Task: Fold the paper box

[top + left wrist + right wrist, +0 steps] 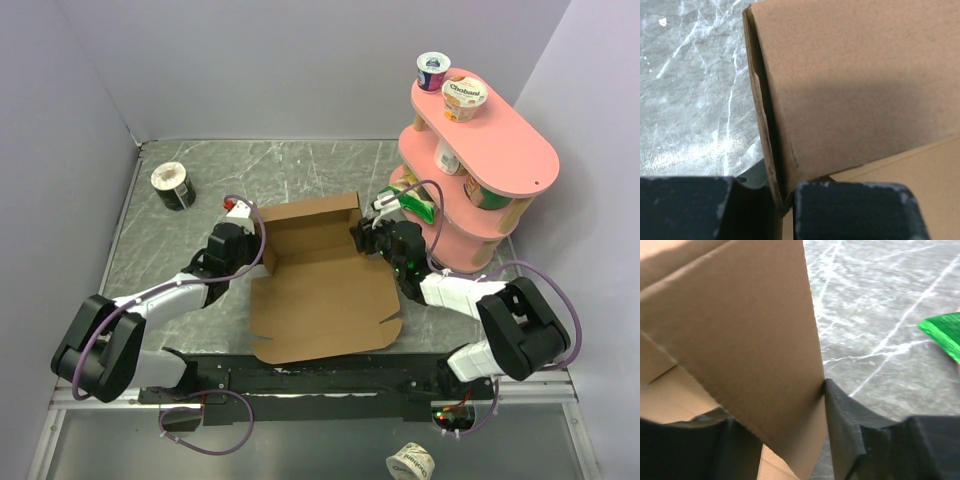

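Writing: "Chobani" legible on yogurt cup (465,98) on the shelf's top tier; second cup (432,70) beside it, label too small to read.
Paper box (320,300) (850,90) (740,330): plain brown corrugated cardboard, matte, unprinted. Sits mid-table between the 2 arms. Back wall and 2 side walls raised; front panel with tabs flat toward the arm bases.
Left gripper (252,243) (782,195): black fingers clenched on the edge of the left side wall, cardboard pinched between them.
Right gripper (362,238) (785,430): fingers straddle the right side wall, 1 pad touching cardboard; clamped or loose, cannot tell.
Shelf (500,150): pink, 3 rounded tiers on wooden posts, right of the box.
Green packet (418,205) (942,332): glossy, on shelf's lowest tier, near the right gripper.
Dark cup (173,185): pale top, far left of table.
Table (300,170): grey marble look, white veins.
Room: pale lilac walls.
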Robot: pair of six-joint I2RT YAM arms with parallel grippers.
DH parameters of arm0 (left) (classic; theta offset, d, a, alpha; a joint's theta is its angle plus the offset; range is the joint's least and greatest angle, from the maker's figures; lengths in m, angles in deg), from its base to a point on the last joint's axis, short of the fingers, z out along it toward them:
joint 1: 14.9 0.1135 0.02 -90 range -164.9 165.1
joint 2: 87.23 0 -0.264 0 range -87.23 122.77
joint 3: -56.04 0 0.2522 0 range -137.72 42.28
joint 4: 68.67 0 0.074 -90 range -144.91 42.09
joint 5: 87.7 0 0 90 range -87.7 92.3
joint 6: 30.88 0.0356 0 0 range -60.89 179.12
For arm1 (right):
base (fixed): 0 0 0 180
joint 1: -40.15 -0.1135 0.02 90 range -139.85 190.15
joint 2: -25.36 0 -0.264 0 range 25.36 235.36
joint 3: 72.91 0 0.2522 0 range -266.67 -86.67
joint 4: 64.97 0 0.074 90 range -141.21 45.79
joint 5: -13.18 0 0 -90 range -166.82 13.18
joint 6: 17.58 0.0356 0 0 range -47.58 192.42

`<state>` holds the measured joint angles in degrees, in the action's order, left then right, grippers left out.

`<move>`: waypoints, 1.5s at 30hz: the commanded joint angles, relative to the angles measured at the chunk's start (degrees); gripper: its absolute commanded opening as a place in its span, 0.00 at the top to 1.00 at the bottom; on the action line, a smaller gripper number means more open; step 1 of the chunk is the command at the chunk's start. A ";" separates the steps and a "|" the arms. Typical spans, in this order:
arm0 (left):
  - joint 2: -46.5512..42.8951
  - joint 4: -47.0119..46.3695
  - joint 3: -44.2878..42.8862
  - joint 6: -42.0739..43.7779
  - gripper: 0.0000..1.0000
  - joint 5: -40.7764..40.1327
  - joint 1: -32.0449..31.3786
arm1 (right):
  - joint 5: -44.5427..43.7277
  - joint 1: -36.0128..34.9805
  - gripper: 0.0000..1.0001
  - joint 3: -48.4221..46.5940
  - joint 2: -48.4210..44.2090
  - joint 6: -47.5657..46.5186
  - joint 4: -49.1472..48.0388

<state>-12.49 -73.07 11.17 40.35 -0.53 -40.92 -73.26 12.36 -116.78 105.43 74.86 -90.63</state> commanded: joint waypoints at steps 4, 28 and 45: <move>-1.44 -0.92 -0.88 -1.63 0.98 -2.00 -4.21 | -7.94 -0.42 0.68 -2.85 2.37 2.04 -1.80; -5.13 5.67 -2.46 -6.37 0.99 -18.17 -8.87 | -38.44 -1.48 1.00 -3.55 2.46 10.83 9.53; -9.43 9.98 -3.08 -2.15 0.99 -19.41 -8.87 | -44.51 -1.56 1.00 -3.82 0.35 12.24 12.79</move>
<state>-17.54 -63.12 9.70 38.71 -16.00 -50.80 -98.49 6.85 -119.68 107.40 84.17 -82.35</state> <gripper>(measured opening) 0.108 0.043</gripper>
